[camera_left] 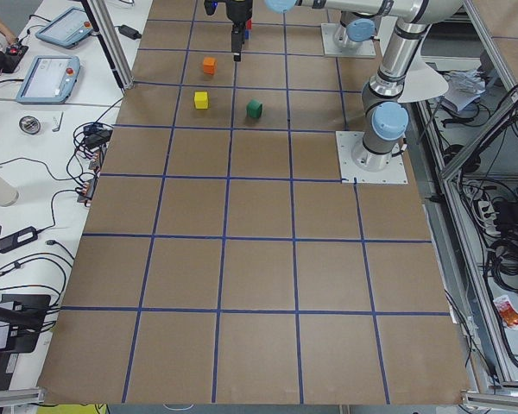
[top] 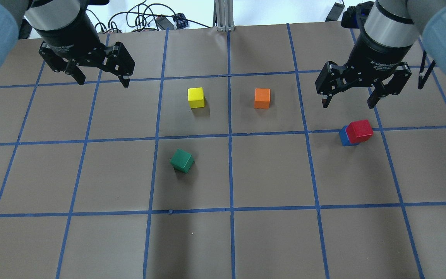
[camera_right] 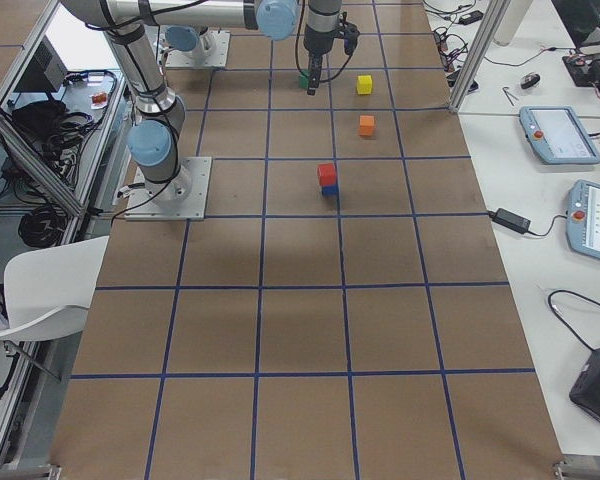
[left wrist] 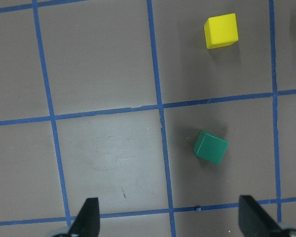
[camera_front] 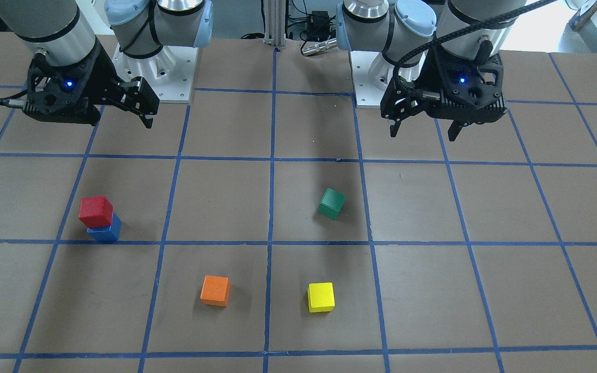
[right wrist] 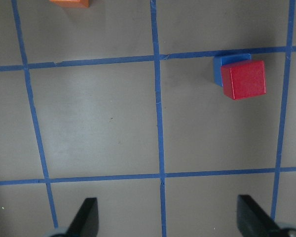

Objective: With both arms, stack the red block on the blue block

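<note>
From the front, the red block [camera_front: 96,211] sits on the blue block [camera_front: 105,230], slightly offset. From overhead, the left gripper [top: 103,82] and right gripper [top: 348,104] hang spread apart and empty, clear of the stack. The stacking looks done, with nothing left.

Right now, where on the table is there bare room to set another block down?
Bare: the table squares on the robot's side of the green block, and everything beyond it toward the left gripper. Crowded: the yellow block and orange block mid-table, and the red block stacked on the blue block near the right gripper.
</note>
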`<move>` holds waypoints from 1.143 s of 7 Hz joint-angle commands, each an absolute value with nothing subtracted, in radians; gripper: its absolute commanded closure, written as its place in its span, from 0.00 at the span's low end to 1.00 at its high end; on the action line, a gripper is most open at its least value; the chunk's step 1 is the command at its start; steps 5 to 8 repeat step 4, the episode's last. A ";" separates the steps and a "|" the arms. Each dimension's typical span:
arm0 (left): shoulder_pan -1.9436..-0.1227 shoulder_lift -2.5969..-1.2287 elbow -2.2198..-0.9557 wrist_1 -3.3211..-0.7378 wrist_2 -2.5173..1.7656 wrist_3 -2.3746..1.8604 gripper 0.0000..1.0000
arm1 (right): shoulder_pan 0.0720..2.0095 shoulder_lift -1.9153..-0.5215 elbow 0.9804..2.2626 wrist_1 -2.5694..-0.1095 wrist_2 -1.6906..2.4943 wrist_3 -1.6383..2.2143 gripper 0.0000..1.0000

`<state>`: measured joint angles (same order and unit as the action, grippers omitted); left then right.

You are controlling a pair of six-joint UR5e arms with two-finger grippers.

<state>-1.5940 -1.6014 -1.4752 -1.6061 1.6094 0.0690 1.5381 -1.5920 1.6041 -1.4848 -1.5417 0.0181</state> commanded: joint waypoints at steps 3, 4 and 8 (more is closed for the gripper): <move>-1.594 -1.601 -1.473 -1.606 1.609 0.069 0.00 | 1.539 -1.591 1.611 -1.488 -1.548 0.017 0.00; -1.594 -1.601 -1.473 -1.606 1.609 0.069 0.00 | 1.539 -1.588 1.614 -1.488 -1.542 0.017 0.00; -1.594 -1.601 -1.473 -1.606 1.609 0.069 0.00 | 1.539 -1.588 1.614 -1.488 -1.542 0.017 0.00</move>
